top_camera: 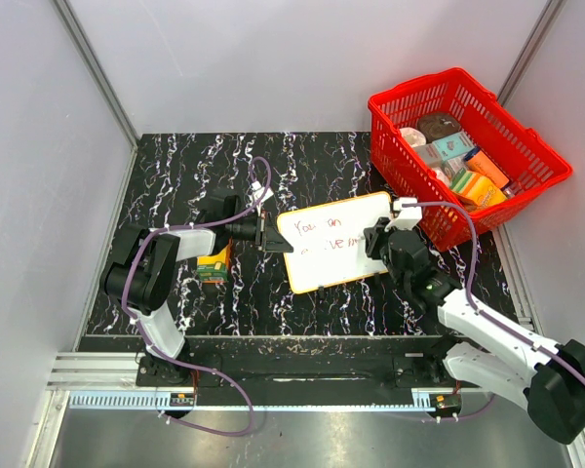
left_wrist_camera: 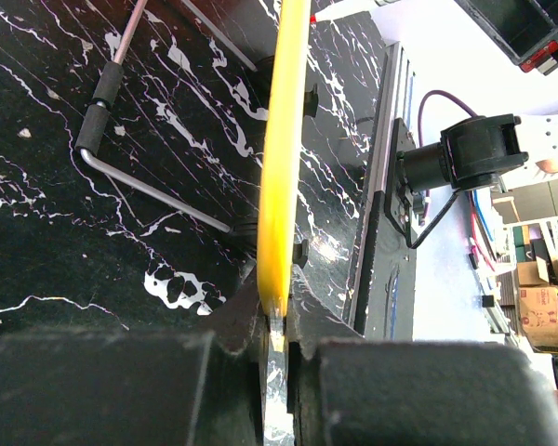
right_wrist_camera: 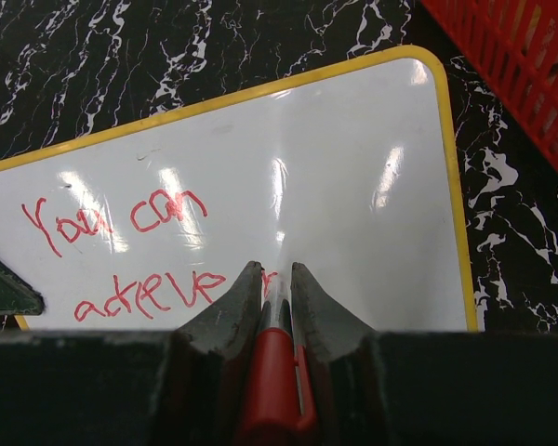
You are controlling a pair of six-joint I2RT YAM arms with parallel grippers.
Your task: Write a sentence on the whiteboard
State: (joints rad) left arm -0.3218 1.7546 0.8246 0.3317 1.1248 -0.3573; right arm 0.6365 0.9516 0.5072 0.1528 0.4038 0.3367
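The whiteboard (top_camera: pixel 333 263) lies tilted on the black marbled table, white with a thin yellow rim (left_wrist_camera: pixel 284 158). My left gripper (top_camera: pixel 270 234) is shut on its left edge; in the left wrist view the rim runs edge-on between the fingertips of the left gripper (left_wrist_camera: pixel 281 311). The sentence (right_wrist_camera: pixel 116 223) reads "You can" in red, with a second line (right_wrist_camera: pixel 149 294) below it. My right gripper (right_wrist_camera: pixel 271 271) is shut on a red marker (right_wrist_camera: pixel 274 381). The marker's tip sits on the board just right of the second line, at the right gripper (top_camera: pixel 380 240).
A red basket (top_camera: pixel 531 146) with several packaged items stands at the back right, close to the board's right corner. An orange and green box (top_camera: pixel 213 265) lies under the left arm. A bent metal rod with black grips (left_wrist_camera: pixel 107 111) rests on the table. Grey walls enclose the table.
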